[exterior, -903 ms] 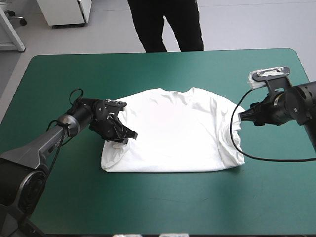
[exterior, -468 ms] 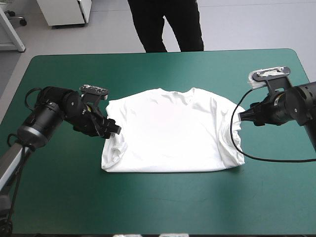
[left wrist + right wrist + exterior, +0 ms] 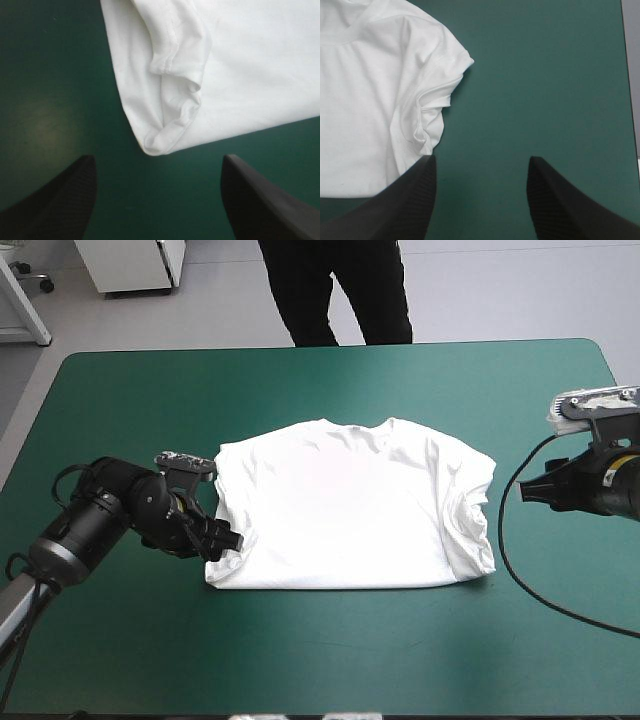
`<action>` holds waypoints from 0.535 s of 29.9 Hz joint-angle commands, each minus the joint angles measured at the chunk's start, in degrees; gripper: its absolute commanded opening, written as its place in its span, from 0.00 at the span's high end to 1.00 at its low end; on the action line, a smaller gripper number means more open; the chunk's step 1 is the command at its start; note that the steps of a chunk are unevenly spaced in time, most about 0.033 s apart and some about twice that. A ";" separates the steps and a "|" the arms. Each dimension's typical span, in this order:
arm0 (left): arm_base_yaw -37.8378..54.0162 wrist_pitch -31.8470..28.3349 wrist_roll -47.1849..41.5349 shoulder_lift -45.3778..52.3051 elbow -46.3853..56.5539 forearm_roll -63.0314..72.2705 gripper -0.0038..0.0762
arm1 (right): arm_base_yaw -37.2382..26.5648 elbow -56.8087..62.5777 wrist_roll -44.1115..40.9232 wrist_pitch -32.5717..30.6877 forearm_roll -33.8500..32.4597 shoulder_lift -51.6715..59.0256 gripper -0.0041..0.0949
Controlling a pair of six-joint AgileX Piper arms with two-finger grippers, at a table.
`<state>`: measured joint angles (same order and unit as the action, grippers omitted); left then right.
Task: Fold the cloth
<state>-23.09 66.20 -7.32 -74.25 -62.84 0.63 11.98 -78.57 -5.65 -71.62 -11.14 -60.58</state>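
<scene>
High view: white short-sleeved T-shirt [image 3: 350, 505] lies flat, part-folded, mid teal-green table cover [image 3: 330, 650]. Black fin-fingered left gripper [image 3: 225, 540], jaws apart, at shirt's near-left corner; right gripper [image 3: 525, 491], jaws apart, well clear. Next fold prob. needs corner pinched, carried across.

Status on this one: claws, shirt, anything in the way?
T-shirt flat, sleeves bunched. Left claw open at its near left corner. Right claw open, clear of its right side. Nothing in the way.
</scene>
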 commanded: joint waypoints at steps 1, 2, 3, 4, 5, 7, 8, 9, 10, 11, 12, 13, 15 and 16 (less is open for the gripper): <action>-1.46 -8.34 -3.91 1.81 4.29 -1.07 0.31 | 0.05 0.72 -0.27 0.41 -1.73 1.86 0.44; -1.46 -9.80 -4.84 1.81 5.56 -1.81 0.31 | 0.05 1.08 -0.27 0.41 -1.73 1.91 0.44; -1.46 -11.39 -6.61 1.81 7.07 -3.22 0.31 | 0.05 1.18 -0.27 0.24 -1.73 1.91 0.44; -1.46 -12.59 -8.34 1.81 8.38 -5.06 0.31 | 0.05 1.18 -0.27 0.14 -1.63 1.91 0.44; -1.46 -13.16 -9.22 1.81 9.29 -5.99 0.31 | 0.05 1.18 -0.27 0.25 -1.50 1.91 0.44; -1.46 -14.06 -9.40 1.13 10.71 -6.20 0.31 | 0.05 1.18 -0.27 0.48 -1.50 1.91 0.44; -1.46 -14.14 -9.40 0.55 10.99 -6.20 0.31 | 0.05 1.18 -0.27 0.62 -1.50 1.91 0.44; -1.46 -14.28 -9.40 -0.55 11.21 -6.20 0.31 | 0.05 1.18 -0.27 0.85 -1.50 1.91 0.44; -1.46 -14.37 -9.40 -1.38 11.30 -6.20 0.31 | 0.05 1.18 -0.27 1.11 -1.39 1.91 0.44; -1.46 -14.72 -9.40 -2.49 11.33 -5.89 0.31 | 0.05 1.18 -0.27 1.12 -1.39 1.91 0.44; -1.46 -15.32 -9.40 -3.53 11.33 -5.79 0.31 | 0.05 1.18 -0.27 1.20 -1.31 1.91 0.44; -1.46 -16.00 -9.40 -4.52 11.33 -5.58 0.31 | 0.05 1.18 -0.27 1.20 -1.31 1.91 0.44; -1.46 -17.14 -9.40 -6.40 11.33 -4.32 0.31 | 0.05 1.18 -0.27 1.20 -1.31 1.91 0.44; -1.46 -17.46 -9.28 -7.18 11.33 -3.76 0.31 | 0.05 1.18 -0.27 1.20 -1.31 1.91 0.44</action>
<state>-24.28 51.07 -16.08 -80.83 -50.27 -4.69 11.98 -76.30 -5.88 -71.62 -11.45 -59.64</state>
